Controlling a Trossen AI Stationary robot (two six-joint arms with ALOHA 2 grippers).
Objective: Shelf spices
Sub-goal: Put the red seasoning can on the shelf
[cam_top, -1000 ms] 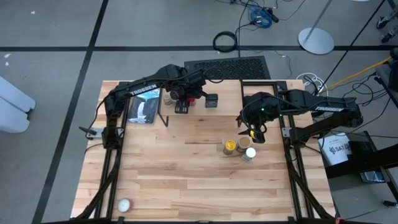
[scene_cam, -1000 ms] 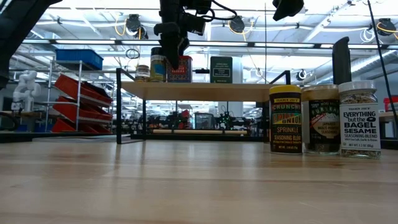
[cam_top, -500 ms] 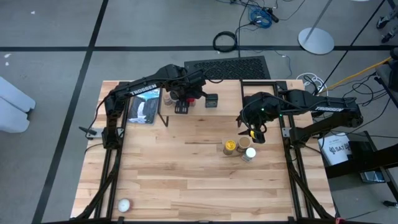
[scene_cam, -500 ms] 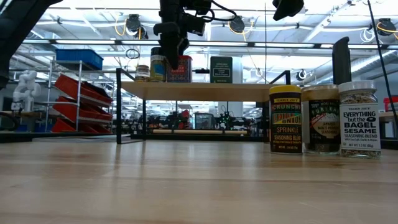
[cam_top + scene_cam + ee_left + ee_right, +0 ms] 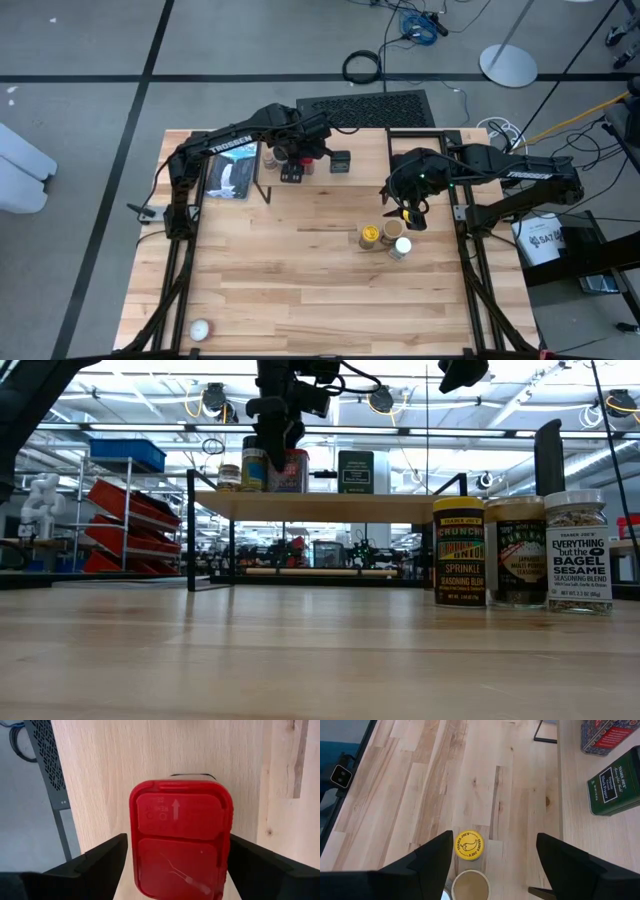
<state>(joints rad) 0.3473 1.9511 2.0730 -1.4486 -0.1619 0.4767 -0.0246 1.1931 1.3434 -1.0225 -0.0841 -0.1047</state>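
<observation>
When looking from in front of the shelf (image 5: 330,505), see first three jars standing up on the table: yellow-lidded jar (image 5: 469,845), tan-lidded jar (image 5: 393,228), white-lidded jar (image 5: 401,246). Just above them, find the right gripper (image 5: 495,837), part open, holding nothing, yellow lid seen through the gap. Much nearer than the left arm, so likely a move down and toward the front. Farther back, on top of the shelf, see the red tin (image 5: 293,470) upright between the open fingers of the left gripper (image 5: 177,837), not squeezed.
</observation>
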